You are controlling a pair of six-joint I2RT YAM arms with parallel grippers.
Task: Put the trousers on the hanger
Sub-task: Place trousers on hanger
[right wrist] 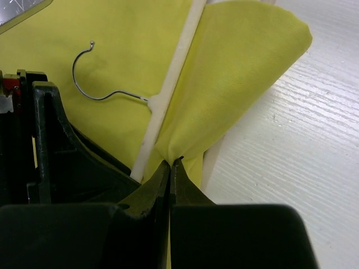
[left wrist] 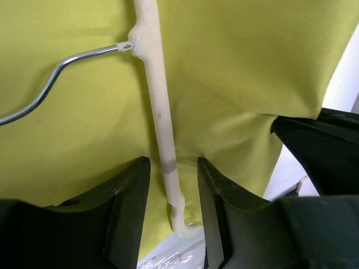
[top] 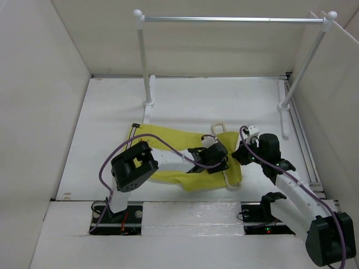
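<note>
Starting at the left of the white table point(top: 112, 101): find the left arm point(top: 133, 168) folded up close to its base at the near edge, a purple cable point(top: 102, 168) looping off it. Just beyond, note the trousers point(top: 168, 140) lying flat across the middle of the table, mustard yellow, with the striped waistband point(top: 134, 130) at the far left end. Moving right, see the left gripper point(left wrist: 173, 165) set low over the cloth, fingers point(left wrist: 132, 207) parted and straddling the bar of the hanger point(left wrist: 160, 106), a gap showing on either side (no contact visible from the wrist view), so gripping nothing. Spot the hanger lying on top of the trousers toward their right end, cream bar running near to far, thin metal hook point(left wrist: 50, 84) resting on the yellow cloth beside it. Further right, meet the right gripper point(right wrist: 171, 168) pinched tight on a fold of the trousers at their right edge, holding a flap of cloth fanned out from the pinch, just right of the bar but not touching it. Right of that, only bare white tabletop and the right arm point(top: 291, 190) reaching back to its base at the near right. Far side, spanning the back: a silver rail point(top: 233, 19) on white posts.
</note>
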